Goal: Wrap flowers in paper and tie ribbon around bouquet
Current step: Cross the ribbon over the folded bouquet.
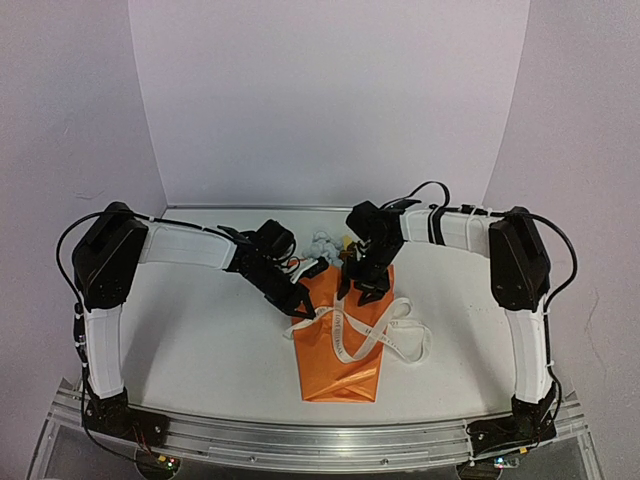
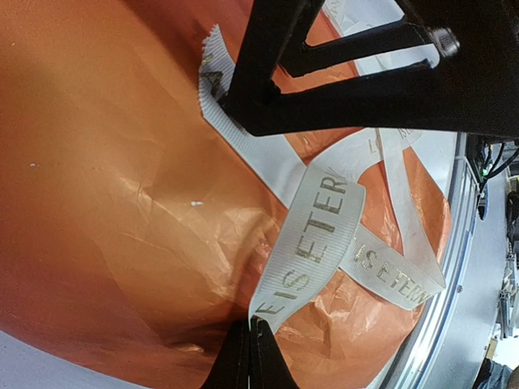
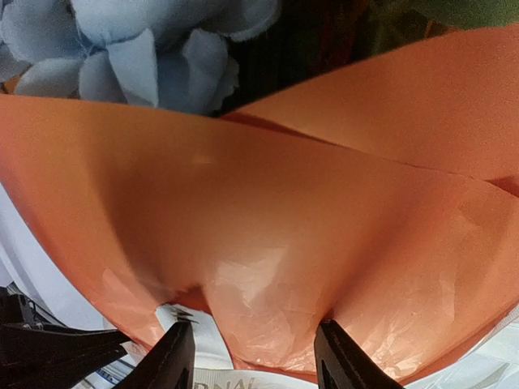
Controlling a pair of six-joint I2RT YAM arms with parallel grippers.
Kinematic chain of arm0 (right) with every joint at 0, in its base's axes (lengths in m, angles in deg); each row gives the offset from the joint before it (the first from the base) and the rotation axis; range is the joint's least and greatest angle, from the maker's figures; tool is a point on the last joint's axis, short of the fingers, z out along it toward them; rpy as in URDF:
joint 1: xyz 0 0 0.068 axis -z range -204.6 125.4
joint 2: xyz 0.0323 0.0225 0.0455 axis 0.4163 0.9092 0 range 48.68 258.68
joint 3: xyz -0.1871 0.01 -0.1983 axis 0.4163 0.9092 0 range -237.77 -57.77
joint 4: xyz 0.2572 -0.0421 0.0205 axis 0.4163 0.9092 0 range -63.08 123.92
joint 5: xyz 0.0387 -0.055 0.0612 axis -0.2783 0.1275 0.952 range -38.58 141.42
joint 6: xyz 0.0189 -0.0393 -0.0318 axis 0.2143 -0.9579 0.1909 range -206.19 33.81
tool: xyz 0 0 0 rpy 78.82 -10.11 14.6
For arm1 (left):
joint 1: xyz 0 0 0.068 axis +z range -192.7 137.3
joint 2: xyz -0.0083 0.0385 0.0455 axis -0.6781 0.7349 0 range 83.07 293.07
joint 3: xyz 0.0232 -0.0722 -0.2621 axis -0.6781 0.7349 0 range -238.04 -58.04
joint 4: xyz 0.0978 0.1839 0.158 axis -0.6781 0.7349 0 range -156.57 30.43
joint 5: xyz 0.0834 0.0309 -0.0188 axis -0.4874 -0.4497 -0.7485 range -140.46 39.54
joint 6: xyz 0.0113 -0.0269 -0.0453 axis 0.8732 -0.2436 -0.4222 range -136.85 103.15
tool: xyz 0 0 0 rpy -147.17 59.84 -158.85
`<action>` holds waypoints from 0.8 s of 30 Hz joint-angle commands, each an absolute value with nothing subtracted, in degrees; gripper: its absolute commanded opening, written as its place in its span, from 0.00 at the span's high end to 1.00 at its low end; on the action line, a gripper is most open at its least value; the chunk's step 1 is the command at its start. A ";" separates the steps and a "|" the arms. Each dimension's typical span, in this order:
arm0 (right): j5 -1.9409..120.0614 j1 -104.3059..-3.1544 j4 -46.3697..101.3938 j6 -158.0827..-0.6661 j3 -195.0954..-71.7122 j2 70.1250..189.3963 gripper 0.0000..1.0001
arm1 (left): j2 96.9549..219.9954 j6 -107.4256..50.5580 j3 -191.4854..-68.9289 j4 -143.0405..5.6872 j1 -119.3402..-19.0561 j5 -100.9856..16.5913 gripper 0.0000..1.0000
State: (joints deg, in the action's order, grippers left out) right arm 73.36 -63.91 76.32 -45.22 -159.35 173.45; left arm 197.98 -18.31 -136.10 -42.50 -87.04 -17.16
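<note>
The bouquet [image 1: 340,345] lies in the middle of the table, a wrap of orange paper [image 2: 105,178] with pale blue and white flowers [image 1: 325,244] showing at its far end. The white lettered ribbon [image 1: 372,330] crosses and loops over the wrap. My left gripper [image 1: 305,310] is at the wrap's left edge, shut on one ribbon end [image 2: 280,304], its fingertips [image 2: 243,348] pressed together. My right gripper [image 1: 365,290] is over the wrap's far part. Its fingers [image 3: 174,356] sit either side of a bulge of paper [image 3: 268,308], pressing it. A blue bloom [image 3: 138,49] shows beyond.
The white tabletop [image 1: 210,340] is ringed by white backdrop walls. An aluminium rail [image 1: 300,440] runs along the near edge by the arm bases. The right gripper's black frame [image 2: 365,73] hangs close above the ribbon in the left wrist view.
</note>
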 commanded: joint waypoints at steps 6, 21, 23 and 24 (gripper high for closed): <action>72.42 -64.43 74.62 -43.11 -163.00 175.16 0.57 | 196.88 -16.94 -137.93 -42.36 -87.35 -16.44 0.98; 72.38 -64.78 74.50 -41.53 -165.82 177.26 0.71 | 198.23 -16.94 -138.97 -41.72 -87.44 -16.13 0.98; 72.42 -64.78 74.67 -41.30 -166.29 178.03 0.74 | 198.22 -16.94 -139.03 -41.61 -87.44 -16.35 0.98; 72.45 -64.79 74.79 -41.20 -166.54 178.32 0.76 | 198.21 -16.46 -139.09 -41.49 -87.43 -16.46 0.98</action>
State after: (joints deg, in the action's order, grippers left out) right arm 73.31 -64.39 74.24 -41.99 -163.94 176.54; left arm 198.00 -18.13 -136.47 -42.34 -87.17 -17.06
